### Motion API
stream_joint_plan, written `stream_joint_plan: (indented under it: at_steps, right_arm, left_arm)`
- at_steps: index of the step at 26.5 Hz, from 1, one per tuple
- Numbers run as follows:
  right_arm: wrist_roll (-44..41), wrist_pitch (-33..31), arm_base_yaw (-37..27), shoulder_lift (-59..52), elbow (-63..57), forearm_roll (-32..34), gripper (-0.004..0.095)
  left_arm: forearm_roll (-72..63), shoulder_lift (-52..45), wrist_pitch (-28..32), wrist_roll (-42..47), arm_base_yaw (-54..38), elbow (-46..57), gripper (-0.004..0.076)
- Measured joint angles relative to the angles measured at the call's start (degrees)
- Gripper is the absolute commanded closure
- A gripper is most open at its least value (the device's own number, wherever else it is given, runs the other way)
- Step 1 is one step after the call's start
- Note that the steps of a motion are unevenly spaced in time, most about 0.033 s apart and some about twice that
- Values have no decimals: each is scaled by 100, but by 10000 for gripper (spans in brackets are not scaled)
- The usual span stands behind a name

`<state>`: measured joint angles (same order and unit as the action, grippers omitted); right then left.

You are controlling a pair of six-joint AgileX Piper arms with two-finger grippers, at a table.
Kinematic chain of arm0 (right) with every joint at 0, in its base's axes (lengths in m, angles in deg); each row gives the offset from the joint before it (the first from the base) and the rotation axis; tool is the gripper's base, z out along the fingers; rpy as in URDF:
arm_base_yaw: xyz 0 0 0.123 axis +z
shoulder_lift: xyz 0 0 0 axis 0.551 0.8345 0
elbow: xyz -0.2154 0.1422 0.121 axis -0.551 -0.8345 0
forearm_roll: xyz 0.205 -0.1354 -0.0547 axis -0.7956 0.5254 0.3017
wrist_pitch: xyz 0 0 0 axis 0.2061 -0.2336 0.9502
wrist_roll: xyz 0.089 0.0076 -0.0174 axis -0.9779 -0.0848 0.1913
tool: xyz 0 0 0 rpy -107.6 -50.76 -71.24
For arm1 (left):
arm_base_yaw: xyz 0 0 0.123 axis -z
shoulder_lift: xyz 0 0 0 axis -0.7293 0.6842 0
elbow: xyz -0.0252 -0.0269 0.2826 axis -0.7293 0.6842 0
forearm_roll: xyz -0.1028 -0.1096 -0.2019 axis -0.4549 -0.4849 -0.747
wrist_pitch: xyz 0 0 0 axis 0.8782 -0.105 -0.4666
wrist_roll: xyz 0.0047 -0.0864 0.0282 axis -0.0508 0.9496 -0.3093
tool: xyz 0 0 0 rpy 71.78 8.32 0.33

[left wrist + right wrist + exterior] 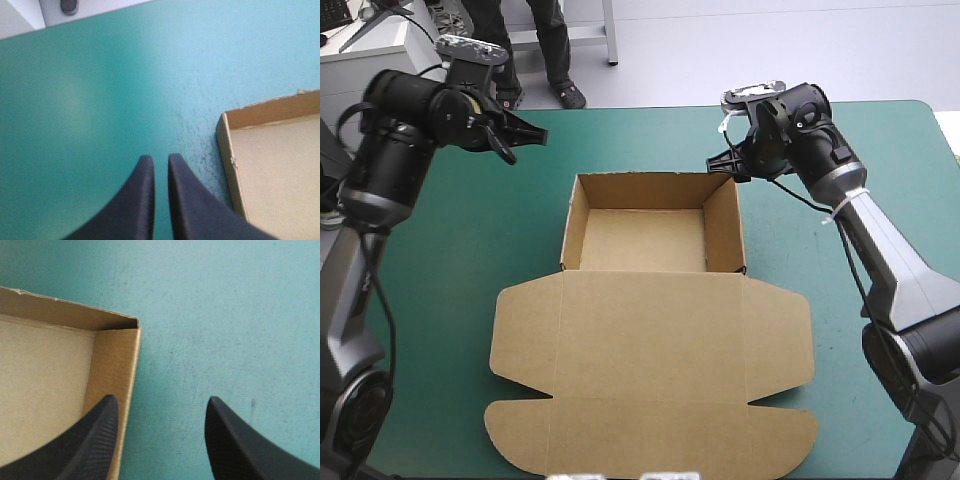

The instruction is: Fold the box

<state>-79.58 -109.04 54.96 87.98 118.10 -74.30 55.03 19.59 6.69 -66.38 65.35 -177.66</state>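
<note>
The brown box (655, 222) stands in the middle of the table as an open tray with its walls raised, and its lid (650, 380) lies flat toward the front edge with rounded flaps at both sides. My left gripper (532, 136) hangs above the teal-green cover beyond the tray's far left corner. In the left wrist view that gripper (160, 158) is shut and empty, the box corner (235, 150) beside it. My right gripper (722, 165) hovers at the tray's far right corner. It is open (163, 400), one finger over the right wall (114, 365), the other over the cover.
Bare teal-green cover (470, 240) surrounds the box on the left, right and far sides. The lid's front edge lies close to the table's front edge. The table's far edge runs just behind both grippers.
</note>
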Motion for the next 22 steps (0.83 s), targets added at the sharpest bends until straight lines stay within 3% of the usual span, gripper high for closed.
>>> stream_joint_plan:
  at_steps: [5,18,22]
  right_arm:
    - [-81,-13,-121,84,0,-554,421]
    - [-86,25,-126,776,-547,-862,427]
    - [-86,25,-126,937,-642,-1103,474]
  left_arm:
    - [-129,-1553,0,-179,0,1003,732]
    - [-582,-4407,49,-184,0,4481,732]
    - [-604,-5163,206,-184,0,5512,732]
